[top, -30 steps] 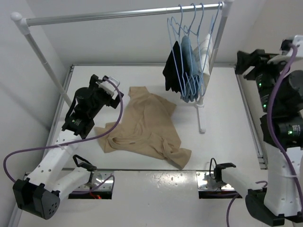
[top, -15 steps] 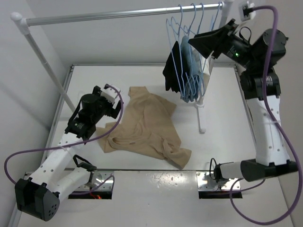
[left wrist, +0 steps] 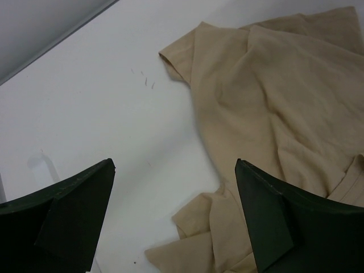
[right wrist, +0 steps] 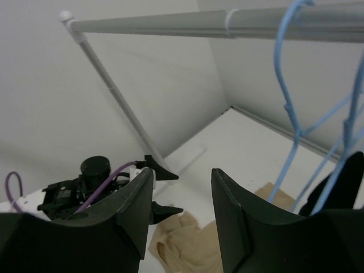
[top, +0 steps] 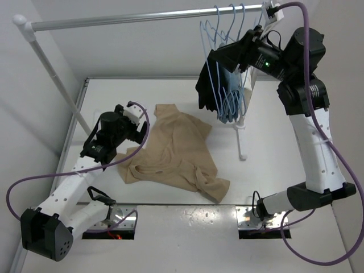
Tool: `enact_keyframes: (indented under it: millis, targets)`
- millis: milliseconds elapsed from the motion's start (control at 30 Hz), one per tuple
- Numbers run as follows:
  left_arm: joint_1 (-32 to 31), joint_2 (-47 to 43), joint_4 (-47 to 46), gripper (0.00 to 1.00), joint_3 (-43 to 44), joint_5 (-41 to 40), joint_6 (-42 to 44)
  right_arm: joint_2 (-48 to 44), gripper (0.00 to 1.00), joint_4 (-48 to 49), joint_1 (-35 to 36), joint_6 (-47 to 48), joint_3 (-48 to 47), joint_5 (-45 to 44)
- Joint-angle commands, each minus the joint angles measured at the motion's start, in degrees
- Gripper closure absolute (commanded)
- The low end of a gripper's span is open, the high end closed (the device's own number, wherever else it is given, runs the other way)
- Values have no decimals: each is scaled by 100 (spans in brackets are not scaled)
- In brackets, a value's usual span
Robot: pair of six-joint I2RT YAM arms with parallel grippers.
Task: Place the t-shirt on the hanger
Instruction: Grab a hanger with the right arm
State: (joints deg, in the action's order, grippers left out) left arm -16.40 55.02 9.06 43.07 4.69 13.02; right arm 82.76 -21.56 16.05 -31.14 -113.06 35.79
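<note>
I see a white table (top: 267, 142) filling the middle of the top view, with a metal garment rail (top: 125, 19) crossing the upper part of the frame above it.

The t-shirt (top: 176, 151), tan and short-sleeved, lies crumpled flat on the table at centre frame. It is on no hanger.

My right arm (top: 310, 131) rises tall along the right side and bends over to the upper right of the frame. My left arm (top: 68, 187) stretches from the lower left toward the shirt's left edge.

A black garment (top: 206, 85), a blue garment (top: 227, 85) and a white garment (top: 248, 71) hang bunched together from the right end of the rail.

The hanger (top: 208, 34), thin light-blue wire, hangs by its hook at the left of that bunch. From here I cannot tell whether it hangs bare.

The right gripper (top: 212, 57) sits up beside the hangers. In its wrist view the fingers (right wrist: 122, 222) stand apart with nothing between them. The hanger's wire (right wrist: 282, 62) runs past to their right, and the rail (right wrist: 170, 24) crosses above.

The left gripper (top: 141, 128) hovers just beside the shirt's left edge. Its wrist view shows the fingers (left wrist: 68, 216) spread wide and holding nothing, with bare table and the shirt (left wrist: 284, 102) below, toward the right of the frame.
</note>
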Motion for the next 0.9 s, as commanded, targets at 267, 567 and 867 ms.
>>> enact_keyframes:
  millis: [267, 567, 867]
  targets:
    - [85, 123, -36, 8, 228, 261, -89, -225, 57, -481, 249, 380, 433, -2023]
    - [85, 175, 17, 9, 71, 261, -89, 30, 57, -367, 355, 494, 433, -2155]
    - [85, 123, 17, 9, 70, 261, -89, 372, 60, -323, 460, 653, 354, -2480]
